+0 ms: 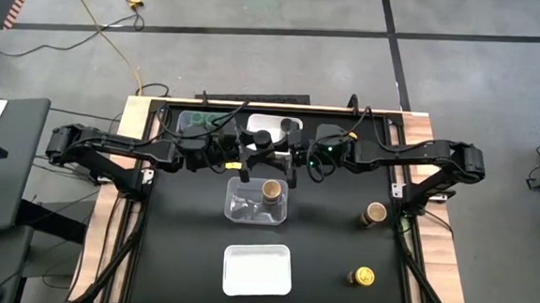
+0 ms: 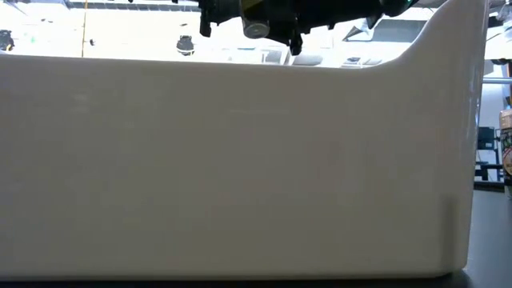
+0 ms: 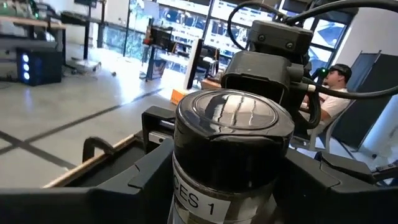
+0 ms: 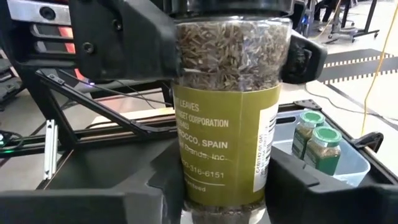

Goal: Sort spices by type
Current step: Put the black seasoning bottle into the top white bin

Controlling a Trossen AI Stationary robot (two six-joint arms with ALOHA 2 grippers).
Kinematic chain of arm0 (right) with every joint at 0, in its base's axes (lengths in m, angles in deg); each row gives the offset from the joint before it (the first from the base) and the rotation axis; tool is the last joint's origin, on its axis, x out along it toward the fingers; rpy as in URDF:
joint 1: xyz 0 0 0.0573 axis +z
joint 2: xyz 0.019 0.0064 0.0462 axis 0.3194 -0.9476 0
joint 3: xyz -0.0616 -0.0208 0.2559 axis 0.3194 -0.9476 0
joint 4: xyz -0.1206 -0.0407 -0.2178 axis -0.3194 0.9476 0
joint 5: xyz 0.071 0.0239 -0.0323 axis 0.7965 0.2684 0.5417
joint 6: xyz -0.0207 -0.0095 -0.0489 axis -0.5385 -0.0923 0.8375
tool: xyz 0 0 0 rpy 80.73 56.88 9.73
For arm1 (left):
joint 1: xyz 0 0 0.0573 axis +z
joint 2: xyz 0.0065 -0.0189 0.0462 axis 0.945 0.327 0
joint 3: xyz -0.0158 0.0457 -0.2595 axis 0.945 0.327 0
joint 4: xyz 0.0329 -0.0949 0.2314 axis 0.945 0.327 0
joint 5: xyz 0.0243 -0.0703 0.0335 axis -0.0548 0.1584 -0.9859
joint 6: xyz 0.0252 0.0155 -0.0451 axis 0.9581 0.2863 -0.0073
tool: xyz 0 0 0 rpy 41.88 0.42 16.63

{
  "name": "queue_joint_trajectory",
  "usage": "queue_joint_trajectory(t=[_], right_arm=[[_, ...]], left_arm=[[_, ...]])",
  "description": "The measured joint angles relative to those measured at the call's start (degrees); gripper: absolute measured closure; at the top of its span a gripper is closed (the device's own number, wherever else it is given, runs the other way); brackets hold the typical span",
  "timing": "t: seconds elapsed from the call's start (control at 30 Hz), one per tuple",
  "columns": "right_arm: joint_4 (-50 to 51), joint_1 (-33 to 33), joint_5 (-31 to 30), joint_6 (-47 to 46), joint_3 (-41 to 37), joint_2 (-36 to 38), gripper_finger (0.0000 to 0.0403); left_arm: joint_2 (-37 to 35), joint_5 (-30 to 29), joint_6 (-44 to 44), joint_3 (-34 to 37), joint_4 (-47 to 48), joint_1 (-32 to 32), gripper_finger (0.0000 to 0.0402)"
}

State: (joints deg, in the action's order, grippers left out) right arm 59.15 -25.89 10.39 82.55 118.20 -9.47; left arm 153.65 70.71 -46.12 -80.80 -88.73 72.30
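Now the right claw [image 4: 221, 194]: clenched on the bottom half of a spice jar, one dark finger [image 4: 112, 200] on each side of it.
Jar in the claws: the dark-lid jar [image 4: 227, 112] stands upright. It has dry green-brown bits inside and an olive label.
Left claw [image 3: 230, 186]: it grips the same jar higher up, near the dark grey lid [image 3: 235, 115]. Both claws have the jar at once.
Where they meet: up in the air over the far middle of the table [image 1: 338, 268], just past the clear tray.
Clear tray [image 1: 248, 209]: it sits right below the claws. One tan-lid jar [image 1: 271, 190] stands inside it, at the far right corner.
Second tan jar [image 1: 374, 214]: it stands alone on the table on the right side, well apart from the claws.
Yellow-lid jar [image 1: 363, 277]: on the right too, nearer the front edge.
White tray [image 1: 257, 269]: near the front, in line with the clear tray. In the low view its wall [image 2: 240, 168] fills almost all of the picture.
Green-lid jars [image 4: 316, 146]: two of them stand side by side in a clear bin [image 4: 357, 163] at the far edge.
Person [image 3: 333, 93]: someone sits in the room beyond the table's right side.
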Motion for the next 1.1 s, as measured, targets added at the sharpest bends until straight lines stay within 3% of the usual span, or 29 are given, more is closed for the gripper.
queue_joint_trajectory(t=[0.23, 0.57, 0.9, 1.1], right_arm=[[1.25, 0.00, 0.23, 0.07, -0.03, 0.04, 0.0209], [8.45, -1.86, 0.63, -2.30, -0.05, 3.61, 0.0209], [34.73, -10.19, 0.95, -1.46, -0.52, 20.67, 0.0204], [37.65, -14.05, 1.27, -3.38, -5.25, 32.47, 0.0203]], left_arm=[[0.01, -0.01, 2.69, 0.00, 0.01, 0.00, 0.0170], [-0.07, -0.09, 3.57, 0.00, -0.25, -0.02, 0.0094], [-0.04, -0.02, 3.56, 0.00, -0.10, -0.02, 0.0093], [-0.02, 0.00, 3.57, 0.00, 0.28, -0.02, 0.0093]])
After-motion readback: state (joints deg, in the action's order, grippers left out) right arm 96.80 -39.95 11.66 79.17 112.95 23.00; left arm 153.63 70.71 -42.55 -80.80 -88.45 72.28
